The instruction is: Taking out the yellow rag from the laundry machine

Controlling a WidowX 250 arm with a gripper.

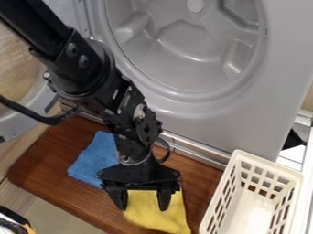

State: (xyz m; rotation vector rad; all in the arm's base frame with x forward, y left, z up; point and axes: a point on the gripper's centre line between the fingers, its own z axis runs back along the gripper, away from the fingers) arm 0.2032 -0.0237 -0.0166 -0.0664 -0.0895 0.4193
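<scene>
The black gripper [142, 202] hangs over the wooden board in the lower middle, its two fingers standing wide apart. It is open. The yellow rag [158, 215] lies on the board, outside the machine, directly under the gripper and reaching to its lower right. Part of the rag is covered by the gripper's body. Above, the grey laundry machine [189, 45] shows its round drum opening, with no cloth visible inside.
A blue cloth [94, 160] lies on the wooden board [55, 183] left of the gripper. A white slotted basket [247, 215] stands at the lower right. The machine's round door [27, 114] is swung out at the left, behind the arm. A dark object sits in the lower left corner.
</scene>
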